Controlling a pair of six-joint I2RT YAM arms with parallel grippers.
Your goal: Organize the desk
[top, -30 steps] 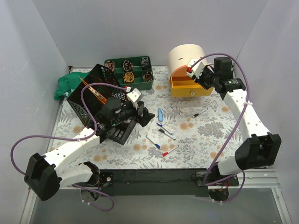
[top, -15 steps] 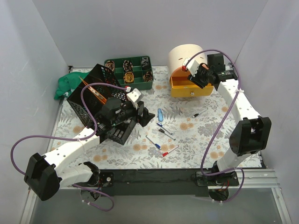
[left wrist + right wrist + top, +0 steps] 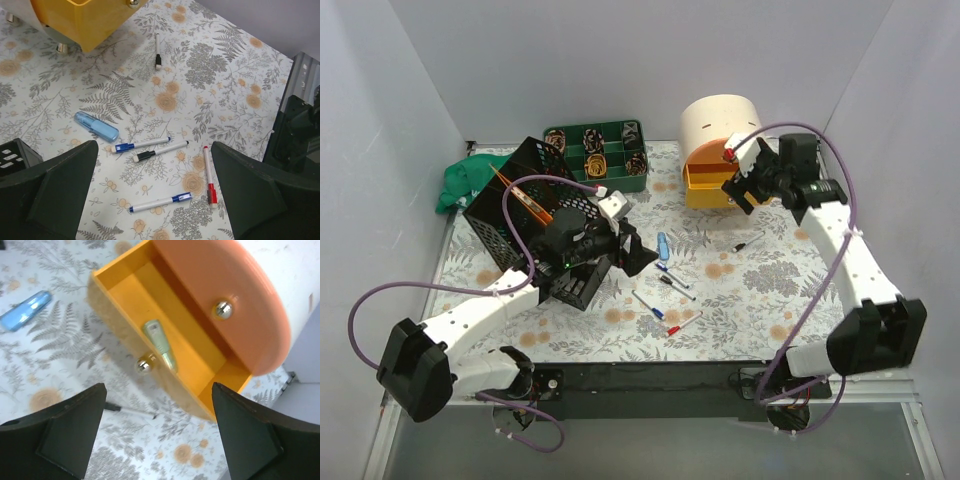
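The desk has a pale floral top. On it lie a blue case, a black-capped white marker and several other markers: blue-capped, black-capped, another blue and red. My left gripper hovers open above the markers, holding nothing. My right gripper stands open and empty over the front edge of the open yellow drawer. A pale green tube lies inside that drawer.
The drawer belongs to a cream round cabinet with a second knob above. A black mesh rack stands at the left, a green compartment tray behind it, a green cloth at far left. Walls enclose three sides.
My right gripper has opened wide at the drawer, swinging in toward the cabinet and back out. The left arm has shifted slightly to the right, jaws still open.
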